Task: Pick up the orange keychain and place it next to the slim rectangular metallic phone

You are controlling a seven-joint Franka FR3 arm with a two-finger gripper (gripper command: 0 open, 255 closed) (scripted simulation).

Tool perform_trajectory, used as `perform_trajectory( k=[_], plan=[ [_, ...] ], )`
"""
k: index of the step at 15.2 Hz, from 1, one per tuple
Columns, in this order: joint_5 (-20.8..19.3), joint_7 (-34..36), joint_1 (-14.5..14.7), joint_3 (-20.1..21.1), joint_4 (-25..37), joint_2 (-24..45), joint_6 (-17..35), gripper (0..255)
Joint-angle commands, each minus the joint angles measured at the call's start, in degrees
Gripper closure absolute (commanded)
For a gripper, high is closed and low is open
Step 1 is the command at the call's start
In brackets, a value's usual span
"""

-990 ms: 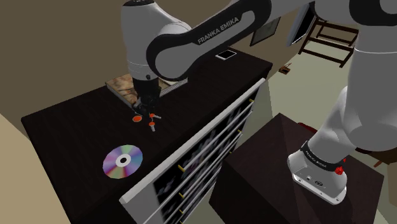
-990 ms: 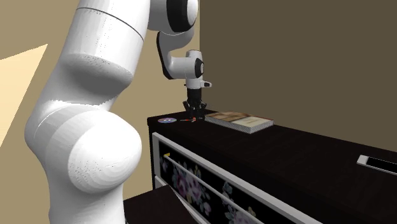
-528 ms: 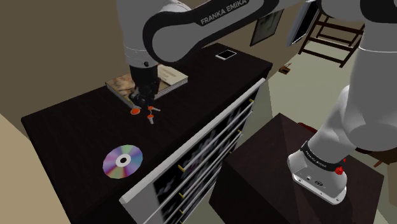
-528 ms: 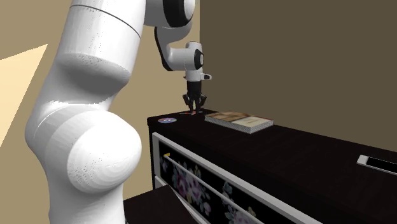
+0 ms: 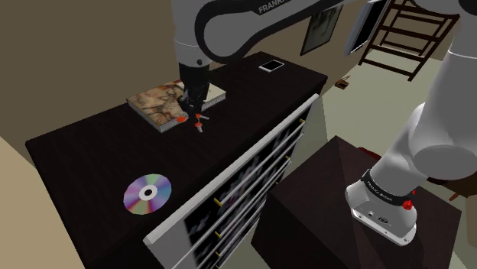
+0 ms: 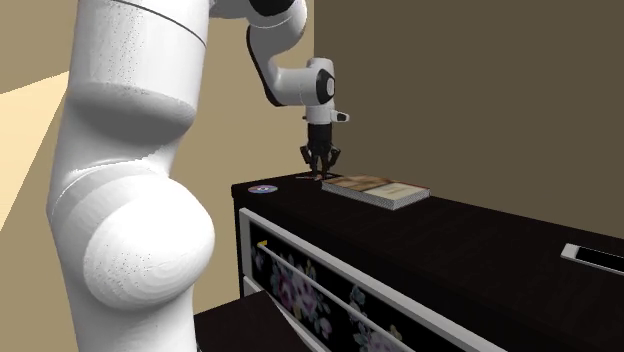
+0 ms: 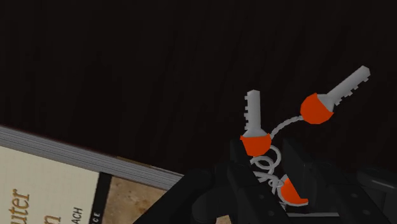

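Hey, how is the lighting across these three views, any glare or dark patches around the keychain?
Wrist view: dim, the dresser top nearly black, yet the keychain shows bright orange in the shut tool. Shoulder view: evenly lit, with a rainbow sheen on the disc. Second exterior view: the brown wall looks shaded.

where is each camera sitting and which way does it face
Shoulder view: high beside the stand, looking down over the dark dresser top; arm and pincer show.
Second exterior view: low before the drawers, behind the arm's big white links, facing across the top, CD at its left, phone at its right.
Wrist view: on the hand, looking down past the fingers at the orange keychain.
Shared: the book shows in all three.
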Motion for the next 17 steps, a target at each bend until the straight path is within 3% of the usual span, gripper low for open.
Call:
perform_trajectory(
  k=[1, 9, 17],
  plan=[
    [1.18, -2.80, -1.81, -0.53, -2.11, -1.89, 0.43, 255],
    [5.31, -15.08, -8.74, -4.21, -9.81, -8.33, 2.08, 255],
    [7.52, -27.06, -14.76, -9.10, -13.15, -11.33, 2.22, 255]
  ],
)
